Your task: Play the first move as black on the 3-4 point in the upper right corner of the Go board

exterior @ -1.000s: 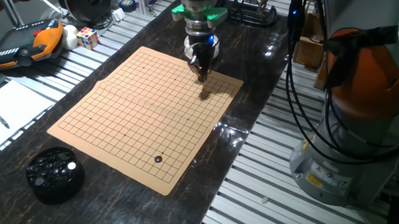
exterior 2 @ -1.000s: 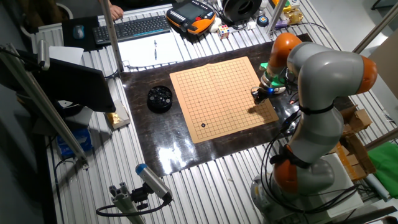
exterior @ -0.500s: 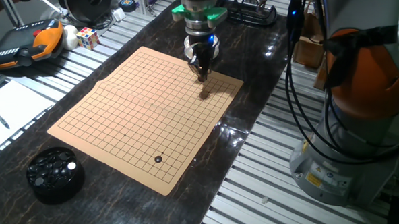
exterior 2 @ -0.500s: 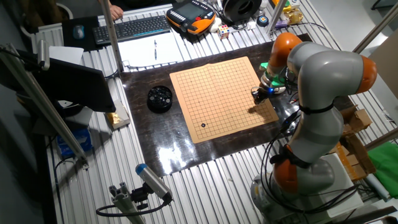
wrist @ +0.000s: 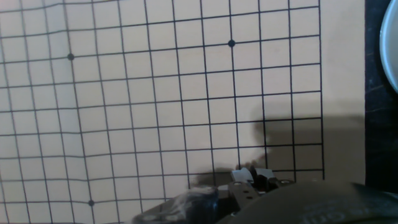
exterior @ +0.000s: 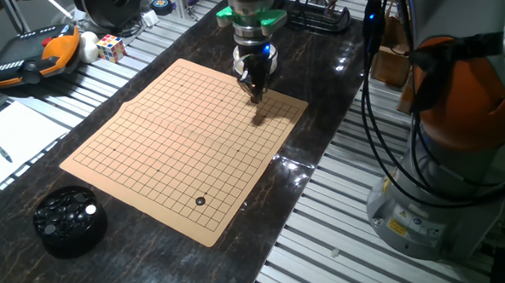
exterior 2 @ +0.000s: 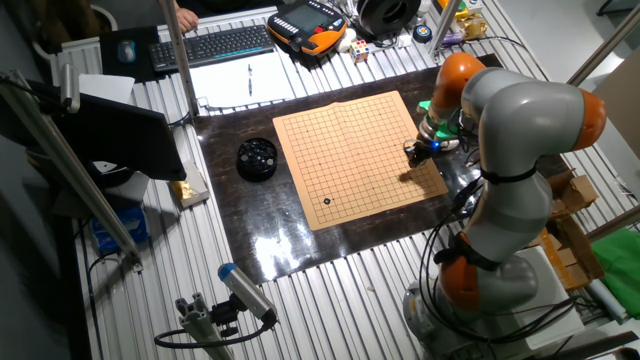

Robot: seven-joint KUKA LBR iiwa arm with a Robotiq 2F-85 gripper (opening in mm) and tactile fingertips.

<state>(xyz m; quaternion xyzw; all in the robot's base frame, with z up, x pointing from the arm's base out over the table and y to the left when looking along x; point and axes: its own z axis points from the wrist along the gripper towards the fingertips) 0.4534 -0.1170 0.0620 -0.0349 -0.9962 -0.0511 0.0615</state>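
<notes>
Black stone sits flat on the board, on a crossing near the board's front corner; small, round, glossy. Also seen in the other fixed view. 3-4 point: can't tell which crossing; region under the arm, no stone visible there.

The board looks like matt tan wood or card, printed with thin black lines. Under it the tabletop is dark, glossy, marble-like (it mirrors the lights). The bowl is shiny black plastic; the gripper is dark metal.
</notes>
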